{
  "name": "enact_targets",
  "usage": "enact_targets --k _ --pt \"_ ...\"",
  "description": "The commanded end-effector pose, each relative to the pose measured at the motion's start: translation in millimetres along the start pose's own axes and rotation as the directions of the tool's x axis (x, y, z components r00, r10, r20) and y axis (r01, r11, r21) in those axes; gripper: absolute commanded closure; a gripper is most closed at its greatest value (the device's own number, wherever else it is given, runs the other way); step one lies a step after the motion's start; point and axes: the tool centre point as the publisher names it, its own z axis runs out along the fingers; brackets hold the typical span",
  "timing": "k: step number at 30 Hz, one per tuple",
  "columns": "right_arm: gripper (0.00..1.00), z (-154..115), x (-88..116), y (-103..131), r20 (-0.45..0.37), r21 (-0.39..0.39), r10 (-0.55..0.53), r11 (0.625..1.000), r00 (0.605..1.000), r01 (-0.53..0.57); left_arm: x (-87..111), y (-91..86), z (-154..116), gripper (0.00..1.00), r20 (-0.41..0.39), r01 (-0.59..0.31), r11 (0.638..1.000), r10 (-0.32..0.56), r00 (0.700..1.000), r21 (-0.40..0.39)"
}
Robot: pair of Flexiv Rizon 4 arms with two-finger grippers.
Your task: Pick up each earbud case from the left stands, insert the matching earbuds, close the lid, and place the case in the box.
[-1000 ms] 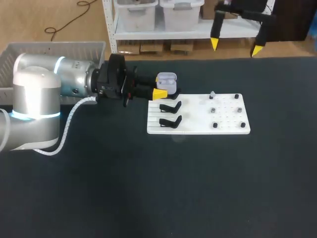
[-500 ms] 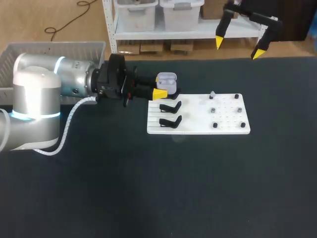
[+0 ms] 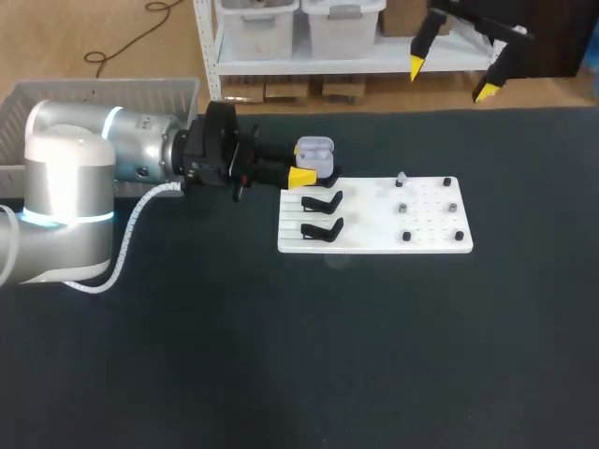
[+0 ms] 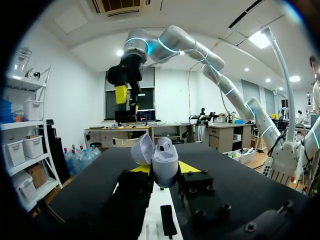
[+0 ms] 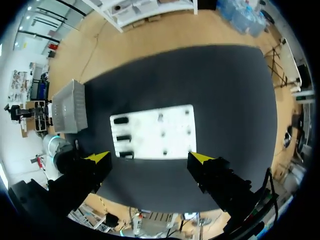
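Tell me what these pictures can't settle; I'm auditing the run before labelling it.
Inside the earbud case: too small in head view; its shell hides it in left wrist view.
The small pieces on the white board: too small everywhere to tell earbuds from pegs.
Arm above the right end effector: cut by head view's top edge.

The right arm's black, yellow-tipped gripper (image 3: 451,79) drifts farther beyond the far edge of the dark table (image 3: 543,140), turning slightly.

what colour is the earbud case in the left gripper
The earbud case is pale lilac-white; it shows best in the left wrist view.
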Motion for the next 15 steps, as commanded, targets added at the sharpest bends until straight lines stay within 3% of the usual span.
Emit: enact_targets --k 1,8,15 --pt "0.00 7.0 -3.6 0.0 0.068 0.032 -0.033 0.999 0.997 0.031 0.1 0.6 -0.1 1.00 -0.002 0.001 1.000 -0.001 1.000 0.002" --pt "0.00 33.0 -16.9 -13.0 0.084 0.186 -0.016 0.983 0.996 0.001 0.1 0.6 -0.1 1.00 -0.002 0.001 1.000 -0.001 1.000 0.002" --pt "0.00 53.5 -10.8 -22.5 0.025 0.174 0.074 0.982 0.997 -0.077 0.1 0.6 -0.1 1.00 -0.002 0.001 1.000 -0.001 1.000 0.002"
